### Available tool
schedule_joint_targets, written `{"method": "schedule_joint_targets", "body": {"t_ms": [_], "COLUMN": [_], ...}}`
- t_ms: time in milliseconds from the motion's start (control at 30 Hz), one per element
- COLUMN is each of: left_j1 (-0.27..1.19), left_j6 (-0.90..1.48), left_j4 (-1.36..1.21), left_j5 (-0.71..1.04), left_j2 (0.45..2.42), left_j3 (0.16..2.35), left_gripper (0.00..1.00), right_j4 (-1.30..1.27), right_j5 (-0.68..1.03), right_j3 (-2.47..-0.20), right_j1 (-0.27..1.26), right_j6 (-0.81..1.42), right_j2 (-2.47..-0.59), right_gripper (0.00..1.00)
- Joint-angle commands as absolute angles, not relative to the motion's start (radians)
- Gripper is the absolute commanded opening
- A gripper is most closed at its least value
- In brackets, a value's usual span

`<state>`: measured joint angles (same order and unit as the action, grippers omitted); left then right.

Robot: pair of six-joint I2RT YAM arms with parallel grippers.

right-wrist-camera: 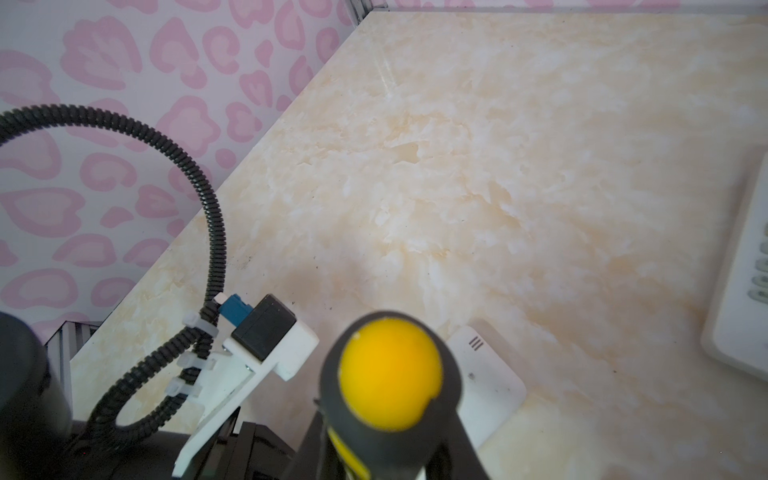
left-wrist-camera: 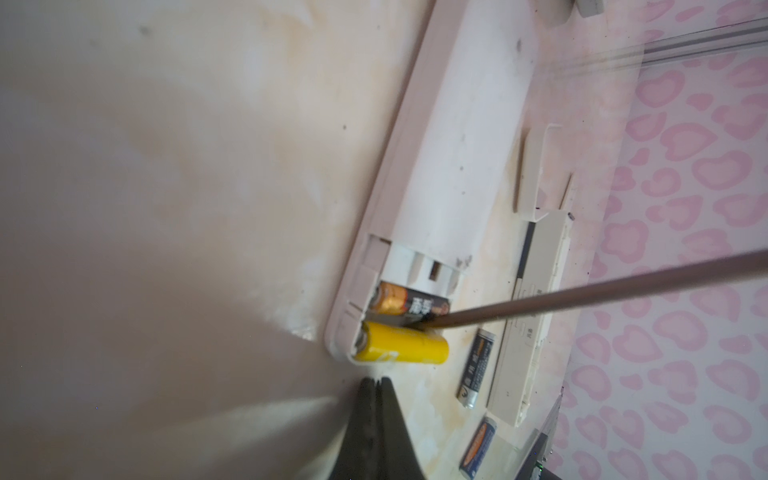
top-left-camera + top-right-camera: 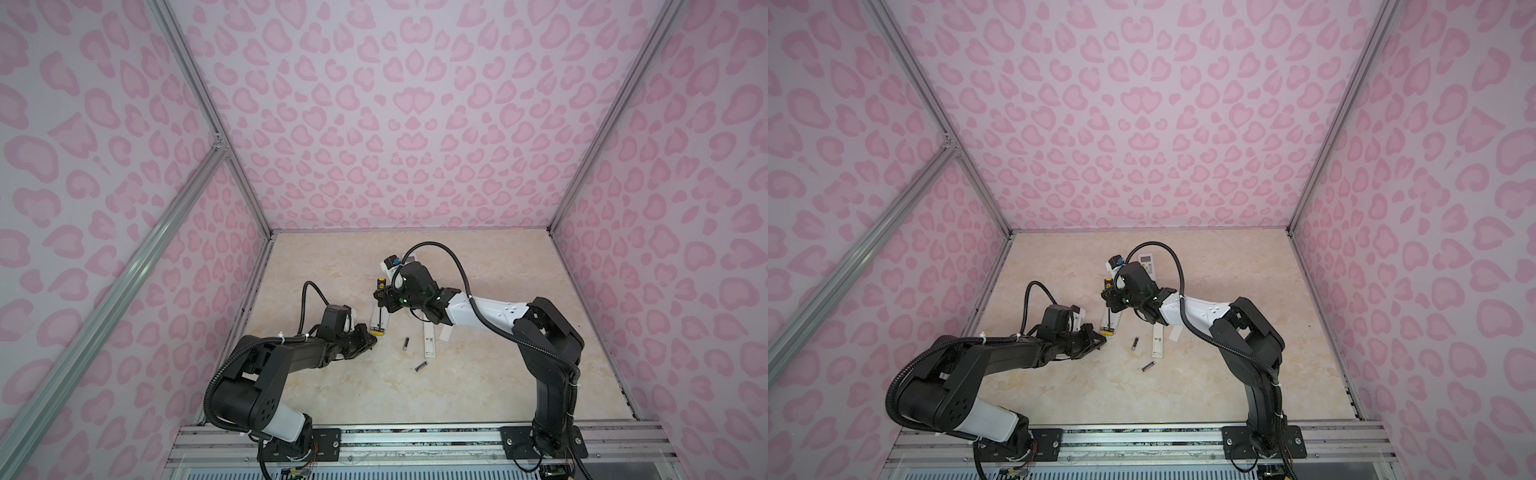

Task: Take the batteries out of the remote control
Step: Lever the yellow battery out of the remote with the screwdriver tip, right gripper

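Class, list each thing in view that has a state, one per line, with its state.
White remote: back up, compartment open.
Yellow battery: in the compartment.
Black-and-gold battery: in the compartment.
Screwdriver: held, tip between those two cells.
Two loose batteries: lying outside the remote.
Left gripper: shut, empty.
Right gripper: shut on screwdriver.

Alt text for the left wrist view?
The shaft of a screwdriver rests between a black battery and a yellow battery in the open compartment of a white remote. The shut left gripper sits beside it; two loose batteries lie nearby.
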<state>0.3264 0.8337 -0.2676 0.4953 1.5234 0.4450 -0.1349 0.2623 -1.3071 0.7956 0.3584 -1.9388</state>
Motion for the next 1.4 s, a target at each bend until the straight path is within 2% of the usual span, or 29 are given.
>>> {"method": "schedule_joint_targets", "body": {"t_ms": [0,500,833,1367], "left_j1": [0.325,0.326,0.330,0.346], "left_j6": [0.815,0.817,0.820,0.845], "left_j4": [-0.209,-0.219,-0.220,-0.238], "left_j5": [0.442,0.445,0.451,0.443], "left_j2": [1.514,1.511,1.510,1.523], "left_j3": [0.434,0.422,0.430,0.432], "left_gripper": [0.04,0.04,0.04,0.04], "right_j4": [-0.102,-0.059,0.004,-0.045], "right_j5": [0.264,0.254,0.165,0.300], "right_j3": [-1.311,-1.332,-1.347,-1.338], "right_j1": [0.796,0.781,0.806,0.757], "right_j6": [0.372,0.445,0.367,0.488], "right_j2": [-1.939,-1.949,-1.934,-1.954], "right_gripper": [0.00,0.00,0.00,0.00]}}
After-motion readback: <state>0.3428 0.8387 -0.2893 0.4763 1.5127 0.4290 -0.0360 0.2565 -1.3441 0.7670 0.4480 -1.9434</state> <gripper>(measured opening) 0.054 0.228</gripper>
